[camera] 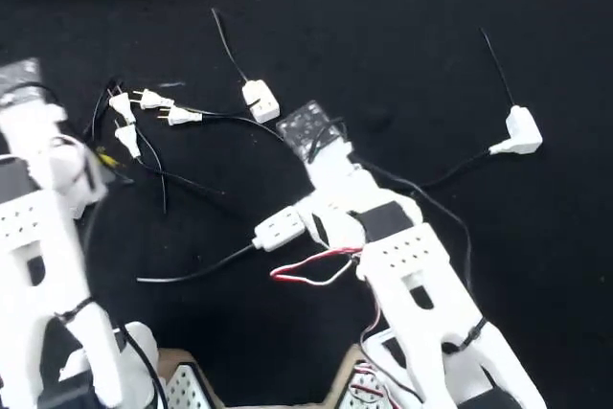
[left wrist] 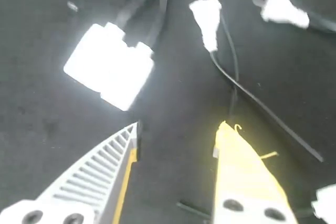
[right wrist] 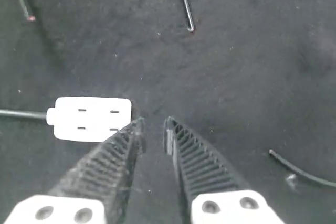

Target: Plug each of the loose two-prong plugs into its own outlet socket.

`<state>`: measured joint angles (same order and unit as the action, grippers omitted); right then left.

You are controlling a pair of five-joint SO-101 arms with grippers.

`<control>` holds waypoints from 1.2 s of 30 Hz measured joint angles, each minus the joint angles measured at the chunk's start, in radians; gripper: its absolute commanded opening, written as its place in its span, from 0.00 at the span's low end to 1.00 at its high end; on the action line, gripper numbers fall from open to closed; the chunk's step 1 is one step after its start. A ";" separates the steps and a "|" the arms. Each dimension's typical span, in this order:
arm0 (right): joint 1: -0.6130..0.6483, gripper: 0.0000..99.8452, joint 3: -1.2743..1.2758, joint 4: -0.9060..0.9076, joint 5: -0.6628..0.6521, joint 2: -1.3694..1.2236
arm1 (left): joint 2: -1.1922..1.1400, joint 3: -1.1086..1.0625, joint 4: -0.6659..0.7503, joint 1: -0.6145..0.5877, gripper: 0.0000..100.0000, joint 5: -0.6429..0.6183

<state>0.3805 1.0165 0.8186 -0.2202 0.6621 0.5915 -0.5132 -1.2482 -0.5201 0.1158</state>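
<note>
Several loose white two-prong plugs (camera: 153, 100) lie in a cluster on black cords at the left of the black table. One plug (left wrist: 207, 17) lies just beyond my left gripper (left wrist: 176, 129), which is open and holds nothing. From above, this left gripper (camera: 101, 162) hangs beside the cluster. A bright white block (left wrist: 107, 66) with black cords lies ahead of the pale finger. My right gripper (right wrist: 153, 125) is open by a narrow gap and empty, with a white outlet socket (right wrist: 89, 119) just beside one finger. In the high view that right gripper (camera: 308, 129) sits next to the same socket (camera: 261, 101).
A second outlet socket (camera: 280, 227) lies beyond the right gripper, with its cord trailing toward the table's back. A third socket (camera: 520, 133) lies far right. Black cords cross the table's left and middle, and red and white wires (camera: 311, 270) loop near the right arm.
</note>
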 measured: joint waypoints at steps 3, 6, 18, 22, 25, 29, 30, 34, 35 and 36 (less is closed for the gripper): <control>0.000 0.08 -0.002 -0.002 0.020 -0.060 | -0.074 0.055 -0.008 -0.020 0.25 0.035; 0.000 0.08 -0.002 -0.011 0.026 -0.115 | -0.190 0.107 -0.011 -0.023 0.25 0.043; 0.000 0.08 -0.002 -0.126 0.028 -0.130 | -0.764 0.480 -0.011 0.149 0.25 -0.101; 0.000 0.07 0.000 -0.127 0.028 -0.130 | -0.925 0.626 -0.011 0.184 0.25 -0.137; 0.000 0.07 0.000 -0.127 0.028 -0.130 | -1.036 0.733 -0.009 0.183 0.25 -0.144; 0.000 0.07 0.000 -0.127 0.028 -0.130 | -1.146 0.844 -0.044 0.170 0.25 -0.144; 0.000 0.07 0.000 -0.127 0.028 -0.130 | -1.168 0.867 -0.060 0.166 0.25 -0.144; 0.000 0.07 0.000 -0.127 0.028 -0.130 | -1.237 0.942 -0.095 0.163 0.25 -0.144; 0.000 0.07 0.000 -0.127 0.028 -0.130 | -1.249 0.957 -0.097 0.160 0.24 -0.143; 0.000 0.07 0.000 -0.127 0.028 -0.130 | -1.260 0.973 -0.100 0.158 0.24 -0.141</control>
<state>0.3805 1.0165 0.6912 -0.1926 0.5317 -0.6682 0.4595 -1.3479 -0.3621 -0.0253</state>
